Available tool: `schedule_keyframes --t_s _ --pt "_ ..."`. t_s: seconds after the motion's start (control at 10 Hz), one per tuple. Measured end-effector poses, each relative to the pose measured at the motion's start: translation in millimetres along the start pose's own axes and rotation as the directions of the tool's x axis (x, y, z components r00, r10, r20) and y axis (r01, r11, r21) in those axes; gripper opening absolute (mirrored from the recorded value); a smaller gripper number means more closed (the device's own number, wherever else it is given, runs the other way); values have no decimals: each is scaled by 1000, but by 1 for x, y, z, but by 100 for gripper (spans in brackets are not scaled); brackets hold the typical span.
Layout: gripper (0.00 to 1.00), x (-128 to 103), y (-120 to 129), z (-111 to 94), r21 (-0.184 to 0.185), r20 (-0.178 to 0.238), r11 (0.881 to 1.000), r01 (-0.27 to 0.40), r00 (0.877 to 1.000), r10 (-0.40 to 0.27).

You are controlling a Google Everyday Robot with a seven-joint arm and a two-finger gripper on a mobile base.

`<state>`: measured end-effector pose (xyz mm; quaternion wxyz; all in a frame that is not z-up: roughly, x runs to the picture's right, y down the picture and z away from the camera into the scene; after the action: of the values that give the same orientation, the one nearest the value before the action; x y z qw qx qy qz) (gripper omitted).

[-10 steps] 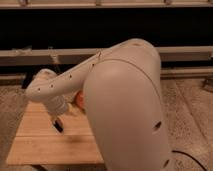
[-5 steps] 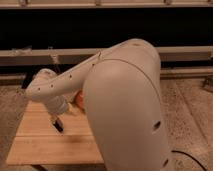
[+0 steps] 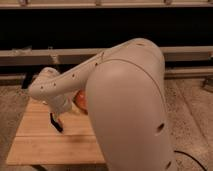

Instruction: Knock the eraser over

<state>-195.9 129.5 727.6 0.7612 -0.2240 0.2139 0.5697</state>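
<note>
1. The smooth off-white moulded plastic arm shell (image 3: 127, 105) has a bulbous, rounded main segment.
2. Small dark round fastener holes dot the shell surface.
3. A narrower off-white forearm segment (image 3: 65, 82) carries a row of similar holes.
4. The off-white two-finger gripper (image 3: 56, 123) sits at the forearm's lower end, above a wooden board.

The eraser (image 3: 58, 126) shows only as a small dark block on the wooden board, tilted (its band cannot be made out). It sits well below the raised gripper (image 3: 54, 120), left of centre.
</note>
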Motion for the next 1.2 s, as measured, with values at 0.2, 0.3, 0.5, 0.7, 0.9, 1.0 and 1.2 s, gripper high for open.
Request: schedule_keyframes --t_s 0.2,0.3,0.5,0.7,0.9,1.0,1.2 --pt "65 -4 -7 3 4 -3 1000 -23 1000 23" --pt "65 -7 -10 9 3 -6 999 -35 999 35" --pt "65 -10 -12 29 11 -20 999 -45 999 45" --pt "65 -11 -11 51 25 -41 998 -50 998 51" --pt "65 -13 -10 65 30 -59 998 -50 997 51" --pt "65 -14 -6 70 21 -65 999 -42 997 43" --pt "65 -19 6 70 -3 -64 1000 -17 998 17"
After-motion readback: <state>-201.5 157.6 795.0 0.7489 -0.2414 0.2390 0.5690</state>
